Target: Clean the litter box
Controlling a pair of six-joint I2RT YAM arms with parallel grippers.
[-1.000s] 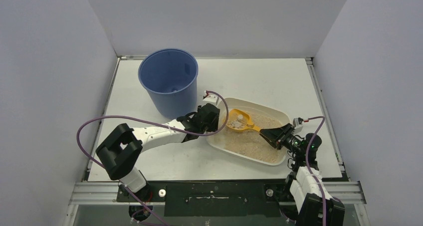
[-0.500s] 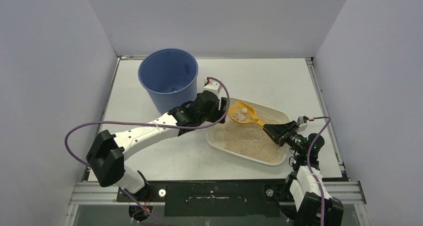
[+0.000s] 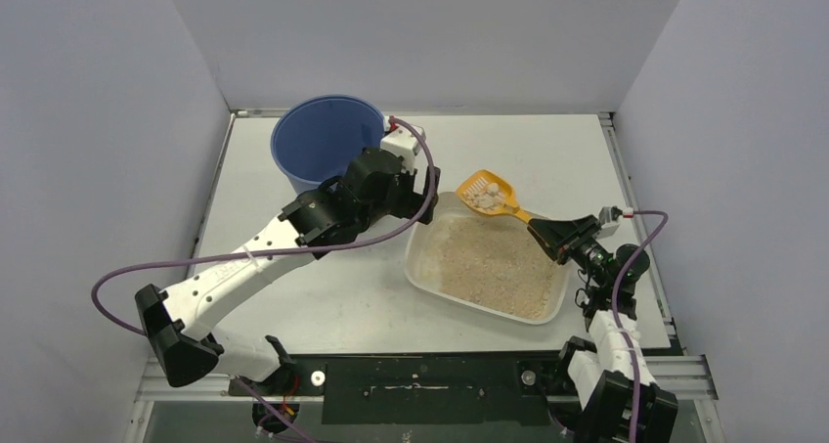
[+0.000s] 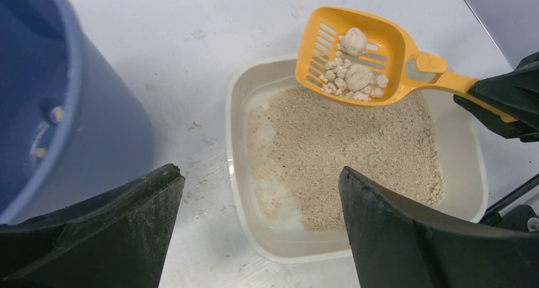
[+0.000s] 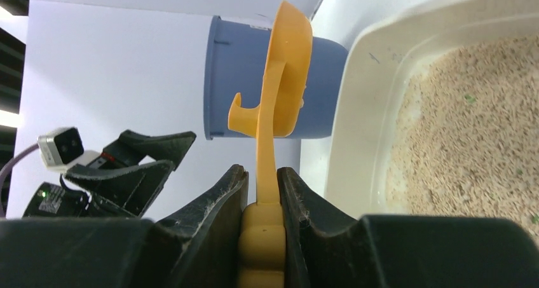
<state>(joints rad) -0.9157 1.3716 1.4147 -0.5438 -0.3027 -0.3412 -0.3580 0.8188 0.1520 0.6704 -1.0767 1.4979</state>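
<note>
Blue bucket (image 3: 327,140), upper left, holds few clumps; yellow scoop (image 4: 356,56), clenched by right gripper (image 3: 544,234), carries pale lumps. Left gripper (image 4: 257,186) gapes empty. White litter box (image 3: 411,265): tan granules, bare left patch.

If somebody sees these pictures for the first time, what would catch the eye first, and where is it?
The yellow scoop with pale clumps in it stands out first: the right gripper is shut on its handle and holds it above the far edge of the litter box. Next comes the tall blue bucket at the far left of the table, with the left gripper open beside it.
</note>
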